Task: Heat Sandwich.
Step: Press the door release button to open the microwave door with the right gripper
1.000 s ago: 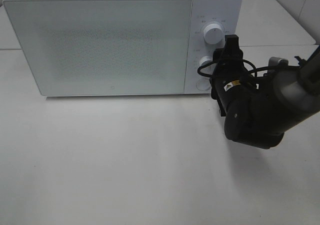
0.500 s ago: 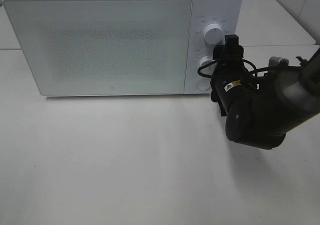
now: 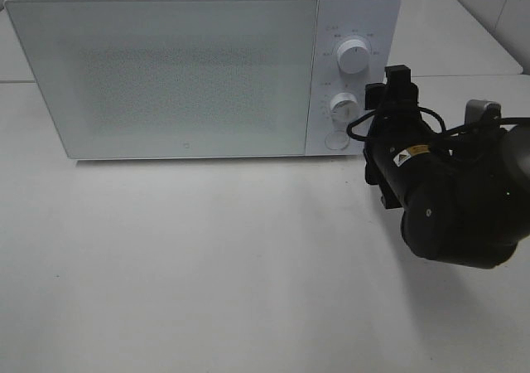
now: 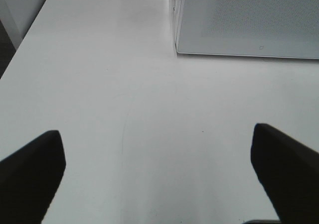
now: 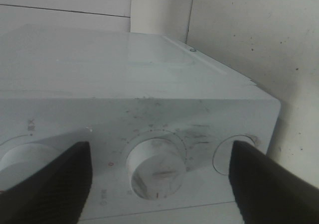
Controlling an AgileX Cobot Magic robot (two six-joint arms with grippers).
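While the microwave [image 3: 166, 66] door is shut, the sandwich is out of sight.
Left gripper [image 4: 157, 174] gapes wide, empty, over the table [image 4: 99, 59]; right gripper [image 5: 159, 184], jaws wide apart and empty, faces the lower dial [image 3: 342, 104].

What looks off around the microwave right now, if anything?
Nothing stands out. The microwave sits square with its door shut, the table shows no spill, and the right gripper, fingers open, faces the lower dial. No sandwich is in view.
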